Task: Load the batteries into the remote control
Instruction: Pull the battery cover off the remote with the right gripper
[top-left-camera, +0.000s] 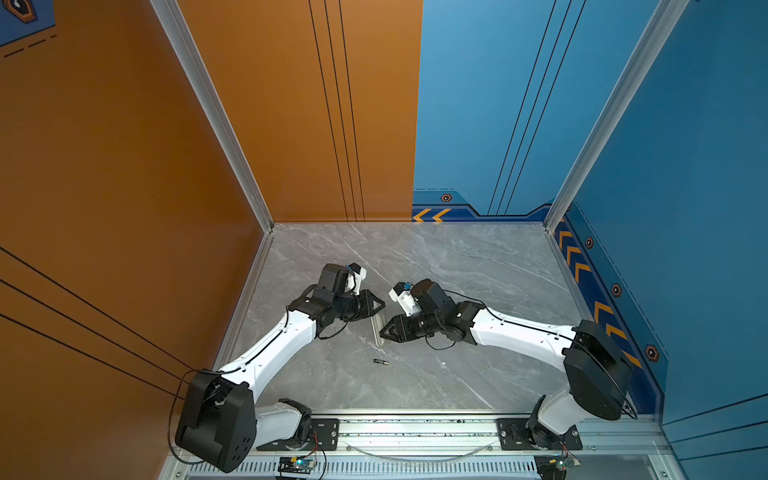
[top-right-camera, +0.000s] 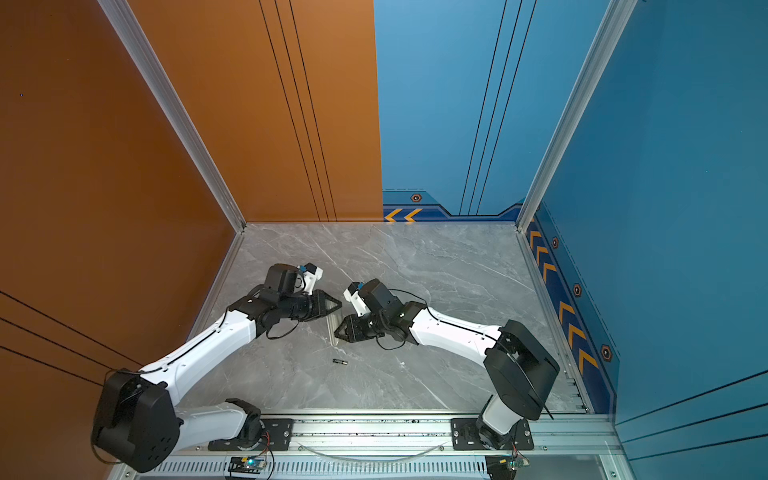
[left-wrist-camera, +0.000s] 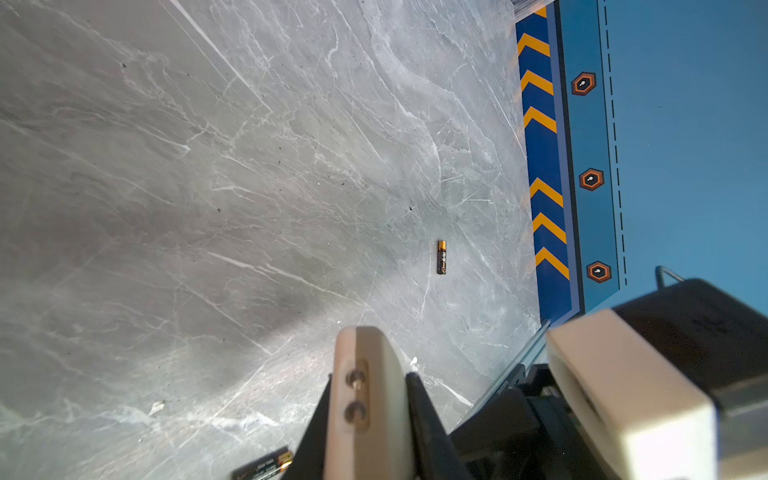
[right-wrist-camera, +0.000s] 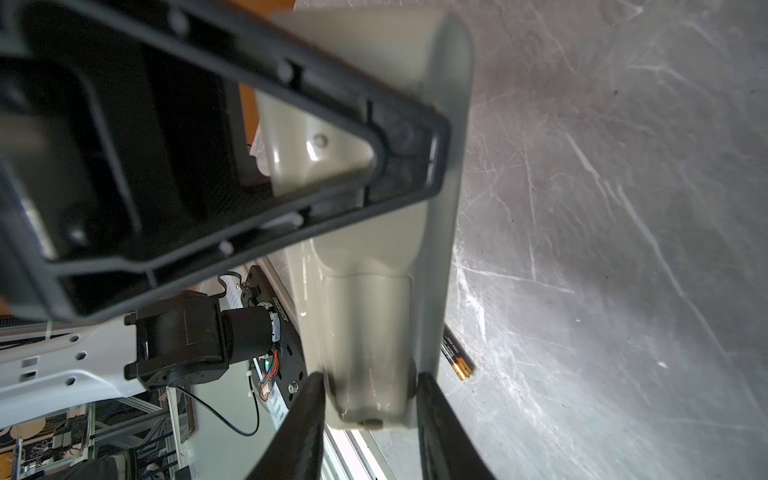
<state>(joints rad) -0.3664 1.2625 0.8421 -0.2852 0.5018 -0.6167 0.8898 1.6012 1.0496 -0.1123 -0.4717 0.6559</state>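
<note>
You have the remote control (top-left-camera: 377, 329) (top-right-camera: 331, 329) (left-wrist-camera: 365, 374) (right-wrist-camera: 365, 311) turned up on its long edge between the two arms, over the middle of the table (top-left-camera: 457, 270). In both top views it is just a thin pale strip.

Your left jaws are clamped tight on its far end, across the flat faces. In the right wrist view a black left finger (right-wrist-camera: 395, 166) lies over the remote's pale back. In the left wrist view the remote's end, with two small metal studs, stands out between the fingers.

Your right jaws are partway closed on the near end, with a black finger (right-wrist-camera: 309, 415) against each long side, though that view is blurred there.

The near battery (top-left-camera: 380, 362) (top-right-camera: 340, 362) (left-wrist-camera: 266, 465) (right-wrist-camera: 457, 357) lies flat on the table on the arm-base side of the remote. It is near the remote but apart from it and clear of both jaws, with its copper end toward the right arm. The left wrist view cuts it at the frame edge, and the pale lettering on its black jacket is too blurred to read.

The second battery (left-wrist-camera: 441, 257) lies alone on the table, farther toward the blue side wall (left-wrist-camera: 685, 145) with its orange chevrons and hexagon badges. Its jacket carries orange and pale print, too small to read. A printed code on the left arm's base plate (right-wrist-camera: 279, 309) is also illegible.
</note>
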